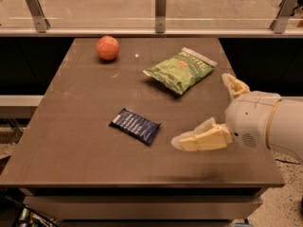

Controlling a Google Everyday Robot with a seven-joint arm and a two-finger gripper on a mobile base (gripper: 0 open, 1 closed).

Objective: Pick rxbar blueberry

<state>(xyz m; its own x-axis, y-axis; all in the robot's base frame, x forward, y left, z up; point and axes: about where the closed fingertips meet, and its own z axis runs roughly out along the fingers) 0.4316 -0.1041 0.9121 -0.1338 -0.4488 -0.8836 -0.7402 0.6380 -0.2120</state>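
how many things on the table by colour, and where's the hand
blue: 1, bar
green: 1, chip bag
orange-red: 1, fruit
total: 3
hand: open, right of the bar, over the right side of the table

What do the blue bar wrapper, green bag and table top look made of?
The rxbar blueberry: probably thin plastic film, flat, with a faint sheen. The chip bag: crinkly glossy film whose creases catch light. The table: smooth dark brown top with soft reflections, laminate or stone, unclear which. The gripper, open, right of the bar: pale cream, plastic-looking fingers.
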